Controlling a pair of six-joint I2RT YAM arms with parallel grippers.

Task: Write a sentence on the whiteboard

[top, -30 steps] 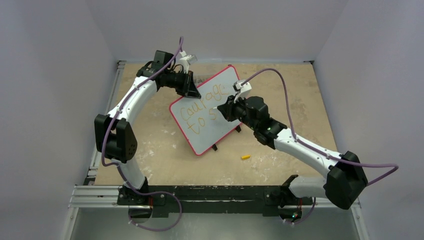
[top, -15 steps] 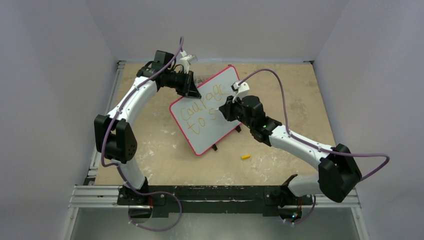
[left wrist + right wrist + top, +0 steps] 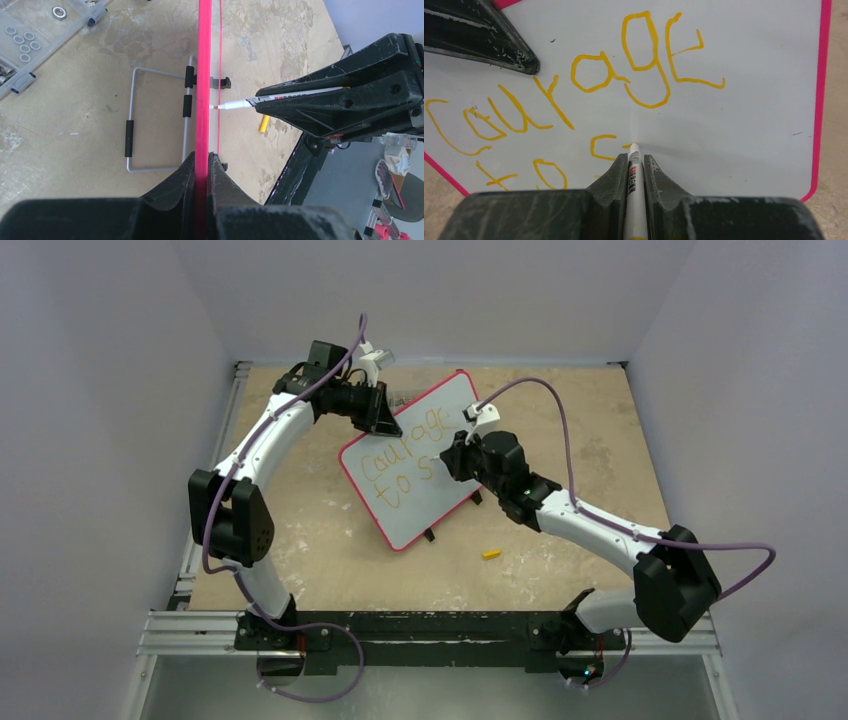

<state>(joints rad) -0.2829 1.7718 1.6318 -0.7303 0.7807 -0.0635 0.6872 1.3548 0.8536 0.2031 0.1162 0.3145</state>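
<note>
Top external view: the whiteboard (image 3: 412,520) stands tilted at centre frame on the counter (image 3: 330,540). My left fingers (image 3: 175,185) are pinched on its pink rim at the board's upper left, I judge to brace it against pen pressure. My right fingers (image 3: 610,182) are closed narrowly around a white marker (image 3: 634,172), with its tip at the board face just right of the "s". The sentence (image 3: 589,91) reads "courage", then "to s", so much remains. My own fingers cut off the second line's lower strokes. A wire stand (image 3: 131,135) behind the board shows only partly.
</note>
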